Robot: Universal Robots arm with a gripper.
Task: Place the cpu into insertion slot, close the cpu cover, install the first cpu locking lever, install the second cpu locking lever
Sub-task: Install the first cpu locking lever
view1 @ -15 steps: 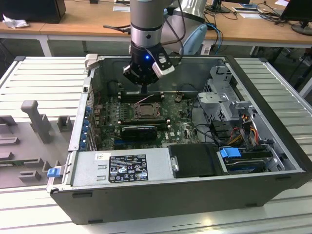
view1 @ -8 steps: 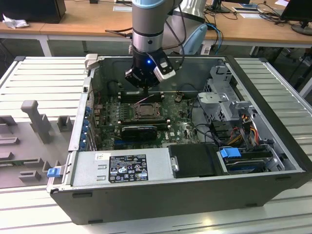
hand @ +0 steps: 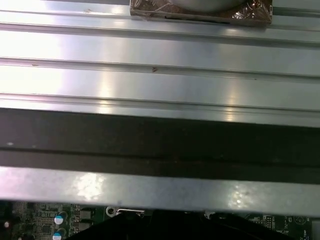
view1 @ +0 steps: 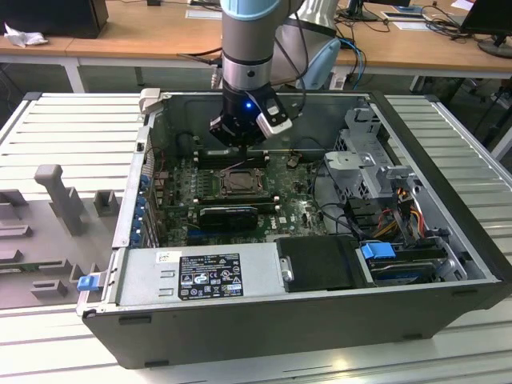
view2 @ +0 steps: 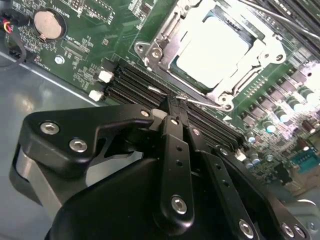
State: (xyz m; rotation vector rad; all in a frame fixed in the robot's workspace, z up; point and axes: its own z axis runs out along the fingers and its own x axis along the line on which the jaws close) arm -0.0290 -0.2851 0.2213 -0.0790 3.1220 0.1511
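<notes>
In the second wrist view the pale cpu (view2: 212, 47) lies flat in the insertion slot (view2: 220, 92). The silvery cpu cover (view2: 162, 30) is folded down around the chip, which shows through its cut-out. A thin wire locking lever (view2: 200, 103) runs along the socket edge nearest my gripper (view2: 171, 103). The black fingers (view2: 172, 135) are shut together, with their tip at that lever's end. In the exterior view my gripper (view1: 238, 144) hangs inside the open case, just behind the insertion slot (view1: 240, 182).
Long black memory slots (view2: 132, 82) lie between my gripper and the socket. A black card (view1: 228, 214) sits in front of the socket, with the grey power supply (view1: 200, 276) nearer still. A drive cage and cables (view1: 372, 160) fill the exterior view's right. Ribbed metal table (hand: 160, 75) surrounds the case.
</notes>
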